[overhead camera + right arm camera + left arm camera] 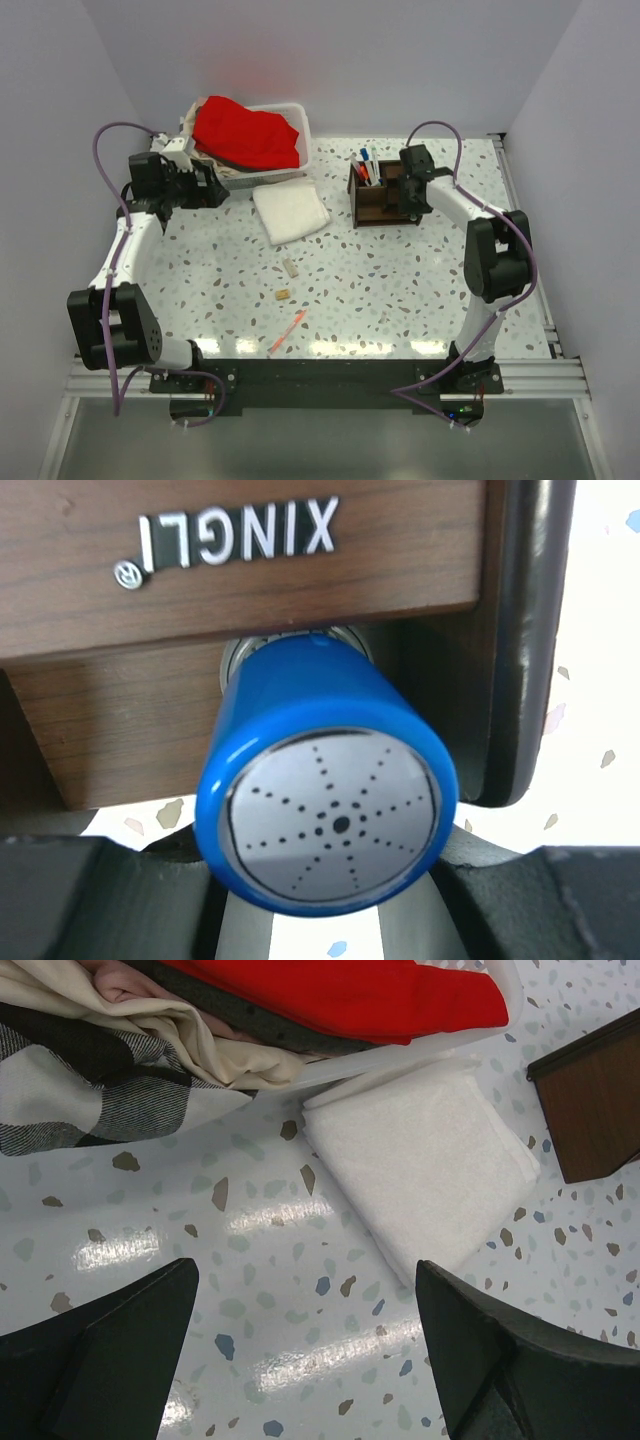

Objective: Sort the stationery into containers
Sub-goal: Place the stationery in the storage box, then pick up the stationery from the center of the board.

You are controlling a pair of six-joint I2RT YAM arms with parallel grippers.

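The right claw holds a blue bottle close before the wooden organizer.

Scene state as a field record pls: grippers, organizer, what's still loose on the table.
left gripper: open, empty, above bare table near white cloth
right gripper: shut on blue bottle, at the organizer
organizer contents: pens upright in one compartment
loose stationery: beige block, tan block, pink-red pen
other: basket holding red cloth
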